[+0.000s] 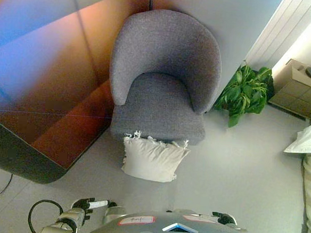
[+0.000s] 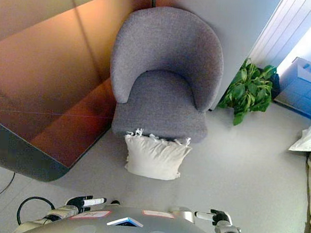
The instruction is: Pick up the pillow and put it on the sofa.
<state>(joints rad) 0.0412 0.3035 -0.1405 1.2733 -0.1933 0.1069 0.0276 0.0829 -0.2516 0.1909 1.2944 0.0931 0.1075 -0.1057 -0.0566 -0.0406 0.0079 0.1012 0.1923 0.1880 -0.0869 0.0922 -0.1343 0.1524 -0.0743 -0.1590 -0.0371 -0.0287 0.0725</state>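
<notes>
Left hand: the left hand sits low at 7 o'clock, fingers out straight and pointing toward 3 o'clock, holding nothing, well short of the pillow.
Pillow: and there's the pillow, cream with a fringed top edge, on the floor at 6 o'clock from the sofa, leaning against the sofa's front face, its fringe touching the base of the seat.
Sofa: one grey tub-backed sofa at 12 o'clock, seat bare and ready to receive.
Right hand: the right hand is low at 5 o'clock, only partly in view, fingers stretched toward 9 o'clock as far as I can see, empty, also apart from the pillow.
Plant: a green plant at 2 o'clock, just beside the sofa's right flank.
Bedding: white bedding pokes in at 3 o'clock; what it lies on I can't make out.
Done so far: by my reading, nothing yet. The pillow is not picked up and the seat holds nothing.
Still to do: reach forward to 12 o'clock, take the pillow, lift it over the seat's front edge, set it on the cushion.
Count: pillows on the floor, one; sofas, one; plants, one; robot hands in view, two, both empty.
Watch for: the lift looks short, since the pillow already rests against its target.
</notes>
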